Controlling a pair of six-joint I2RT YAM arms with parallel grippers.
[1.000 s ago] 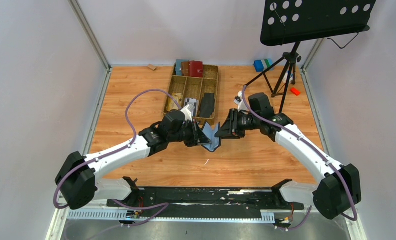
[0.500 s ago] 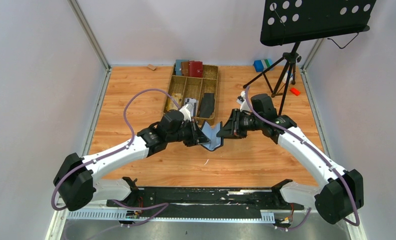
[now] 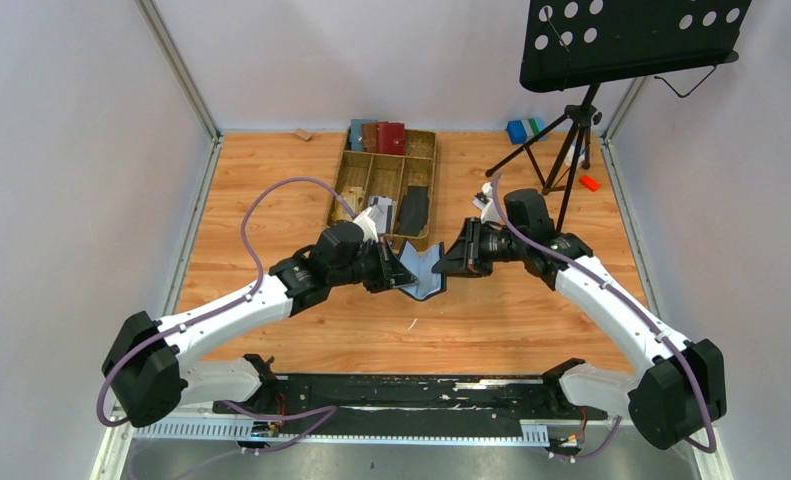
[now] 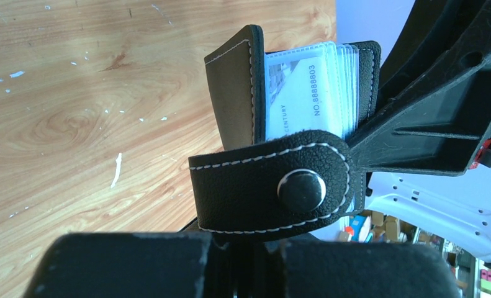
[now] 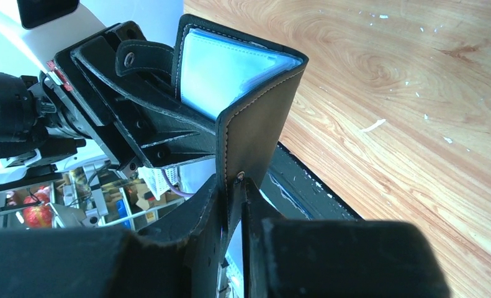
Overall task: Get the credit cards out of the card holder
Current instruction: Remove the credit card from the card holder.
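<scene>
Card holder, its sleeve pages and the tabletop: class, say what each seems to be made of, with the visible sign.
The card holder looks like black leather or imitation: matte pebbled grain, pale stitching. Its snap stud seems shiny metal. The sleeve pages look like thin clear plastic film; a printed card shows through. The tabletop shows wood grain, possibly laminate.

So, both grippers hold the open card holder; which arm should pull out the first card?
Probably the left. The left gripper clamps the card holder by its tab-side cover, sleeves directly ahead; the right gripper pinches the other cover's edge and can steady it.
</scene>
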